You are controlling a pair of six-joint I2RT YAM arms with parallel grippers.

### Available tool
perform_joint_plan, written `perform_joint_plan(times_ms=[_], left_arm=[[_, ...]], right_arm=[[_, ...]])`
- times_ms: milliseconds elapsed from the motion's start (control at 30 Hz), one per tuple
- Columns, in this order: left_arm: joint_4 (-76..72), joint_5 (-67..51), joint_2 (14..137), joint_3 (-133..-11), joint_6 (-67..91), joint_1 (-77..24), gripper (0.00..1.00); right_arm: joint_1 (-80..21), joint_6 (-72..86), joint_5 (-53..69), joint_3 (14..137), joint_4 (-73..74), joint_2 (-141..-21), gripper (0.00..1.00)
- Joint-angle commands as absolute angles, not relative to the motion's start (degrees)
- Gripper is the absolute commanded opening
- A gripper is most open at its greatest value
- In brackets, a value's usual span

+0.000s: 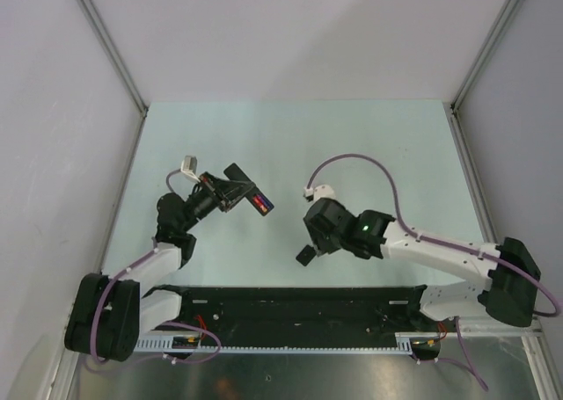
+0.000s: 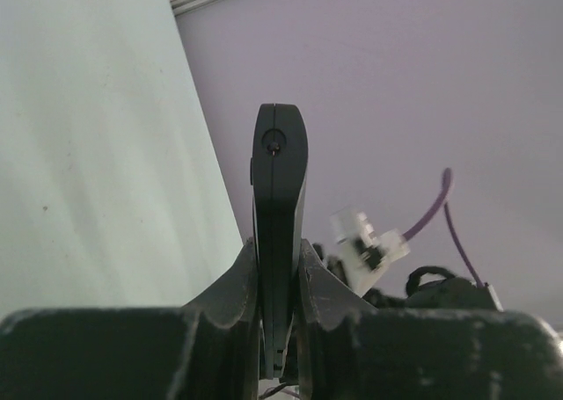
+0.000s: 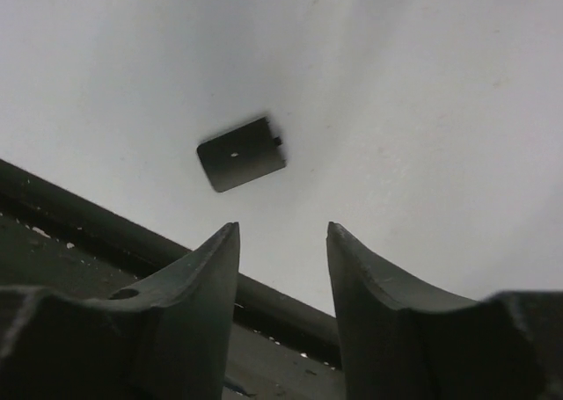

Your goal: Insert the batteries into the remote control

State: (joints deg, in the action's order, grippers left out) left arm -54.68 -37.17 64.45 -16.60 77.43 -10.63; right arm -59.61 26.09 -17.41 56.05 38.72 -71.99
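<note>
Two arms reach inward over the pale table (image 1: 290, 136). The left arm (image 1: 167, 242) bends forward at mid-left, its left gripper (image 2: 277, 252) pinching the remote control (image 2: 280, 180) near its middle. The right arm (image 1: 440, 250) folds in from the right. The right gripper (image 3: 281, 233) has its fingers apart with nothing between them, aimed down at a small black cover (image 3: 242, 154) lying flat on the table. The remote is a slim black bar, edge-on in the left wrist view. From above, its long axis runs across the fingertips, from back left to front right, and the batteries (image 1: 261, 205) show at its front end, one red, one blue.

Left arm (image 1: 164, 258), right arm (image 1: 440, 250): blk joints, white links, purple cables (image 1: 352, 158).
</note>
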Motion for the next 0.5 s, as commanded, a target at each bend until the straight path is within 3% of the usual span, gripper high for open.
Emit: perform_joint_plan(times_ms=[0,167,467], left_arm=[[-56.6,-36.4,59.9,-16.5,76.2,-9.8,0.00],[-56.4,-37.9,57.2,-15.0,77.6,-8.4,0.00],[-55.3,-40.3,52.1,-13.3,78.8,-5.9,0.00]], right_arm=[[-67.2,30.7,-18.2,53.6,32.2,-75.9,0.50],[-73.6,32.7,-19.5,51.8,25.8,-82.1,0.33],[-73.0,33.5,-16.9,51.8,20.4,-89.0,0.26]])
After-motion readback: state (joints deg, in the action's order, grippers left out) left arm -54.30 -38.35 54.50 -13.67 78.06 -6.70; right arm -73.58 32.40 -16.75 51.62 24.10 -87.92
